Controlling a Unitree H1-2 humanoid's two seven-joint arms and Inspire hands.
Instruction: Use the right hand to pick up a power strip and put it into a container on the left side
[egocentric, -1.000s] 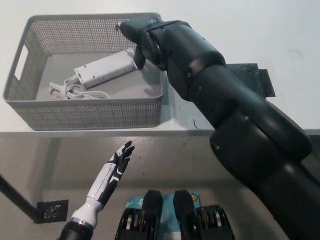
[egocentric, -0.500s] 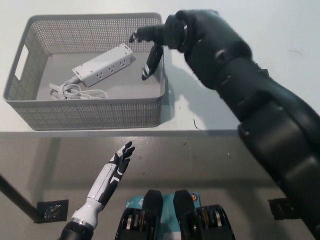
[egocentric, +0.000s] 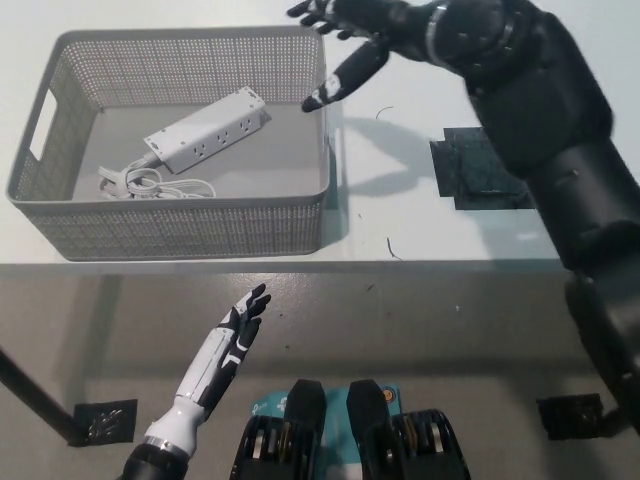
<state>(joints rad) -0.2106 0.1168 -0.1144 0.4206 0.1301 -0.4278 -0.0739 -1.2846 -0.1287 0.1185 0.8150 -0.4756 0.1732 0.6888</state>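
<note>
While the white bench (egocentric: 450, 240) is carrying everything, the grey mesh basket (egocentric: 180, 225) is sitting on its left part, close to the front edge. Right of the basket, a dark square patch (egocentric: 480, 170) is lying flat on the bench. Above the basket's right rear corner, the black right robot hand (egocentric: 345, 30) is hovering with its fingers spread apart and gripping nothing. Inside the basket, the white power strip (egocentric: 208, 130) is lying diagonally on the floor, sockets facing the front right, with its coiled cord (egocentric: 145, 183) bunched at the basket's front left. Below the basket, off the bench, the white left robot hand (egocentric: 225, 345) is resting with fingers straight and apart, empty.
</note>
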